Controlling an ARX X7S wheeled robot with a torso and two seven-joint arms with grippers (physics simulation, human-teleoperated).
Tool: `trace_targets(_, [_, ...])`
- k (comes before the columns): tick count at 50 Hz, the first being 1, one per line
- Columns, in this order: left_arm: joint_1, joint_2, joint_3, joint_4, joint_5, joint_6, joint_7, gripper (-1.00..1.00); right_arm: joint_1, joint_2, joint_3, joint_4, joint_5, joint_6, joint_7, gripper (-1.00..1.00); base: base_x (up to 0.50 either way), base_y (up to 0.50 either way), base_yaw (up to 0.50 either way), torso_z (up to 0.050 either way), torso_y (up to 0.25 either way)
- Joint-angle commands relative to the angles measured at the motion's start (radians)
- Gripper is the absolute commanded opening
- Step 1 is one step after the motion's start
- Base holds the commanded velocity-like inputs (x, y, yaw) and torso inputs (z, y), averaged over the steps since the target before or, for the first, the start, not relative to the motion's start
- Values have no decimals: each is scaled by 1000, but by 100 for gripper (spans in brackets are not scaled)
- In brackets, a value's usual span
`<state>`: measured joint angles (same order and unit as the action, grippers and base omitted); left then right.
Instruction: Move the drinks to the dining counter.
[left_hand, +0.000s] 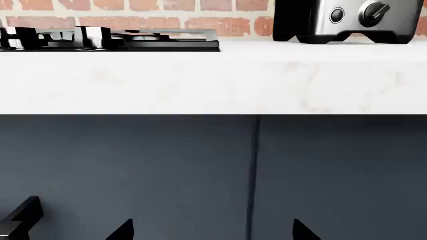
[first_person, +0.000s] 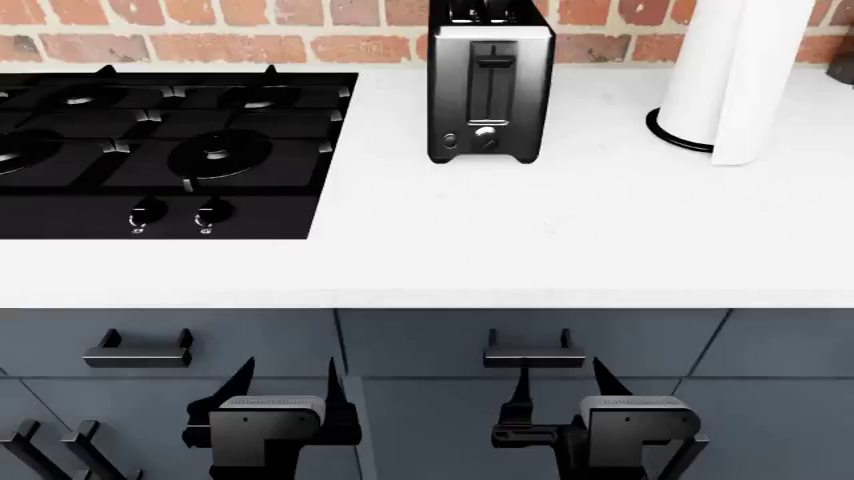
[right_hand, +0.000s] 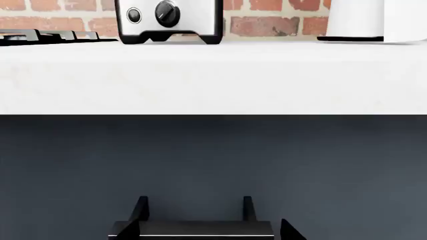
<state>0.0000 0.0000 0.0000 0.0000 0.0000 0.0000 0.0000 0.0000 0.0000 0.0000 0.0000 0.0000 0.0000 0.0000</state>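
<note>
White counter (first_person: 561, 240) viewed steeply from above by head; faced level, near its edge, by both wrists; toaster (first_person: 490, 85) shared.

I found no readable text, label, brand or number anywhere; the small marks by the toaster's (first_person: 490, 88) knobs and the hob's (first_person: 160, 150) dials were too tiny to make out.

A white counter (first_person: 561, 240) against a brick wall (first_person: 267, 30) carries a black hob (first_person: 160, 150), a steel toaster (first_person: 489, 85) and a white paper roll (first_person: 734, 75), while both tools, left (first_person: 283, 385) and right (first_person: 561, 385), hang open-fingered before dark drawers (first_person: 400, 350).
</note>
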Motion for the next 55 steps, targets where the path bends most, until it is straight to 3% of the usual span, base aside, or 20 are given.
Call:
trace_targets(1, [2, -17, 24, 4, -8, -2, -17, 100, -4, 19, -28, 0, -22, -9, 36, 100, 0, 0, 0, 0, 0])
trace_targets(16, [-10, -56, 64, -6, -34, -21, -63, 100, 3, 47, -51, 6, 52, -16, 91, 100, -143, -61, 0, 0, 0])
trace_targets(30, [-12, -75, 89, -20, -47, -8, -88, 100, 8, 63, -64, 17, 116, -9, 103, 100, -414, -428, 0, 0, 0])
trace_targets(55, [-6, -103, 121, -6, -79, -11, -117, 100, 6, 81, -70, -3, 202, 22, 140, 100, -26, -500, 0, 0, 0])
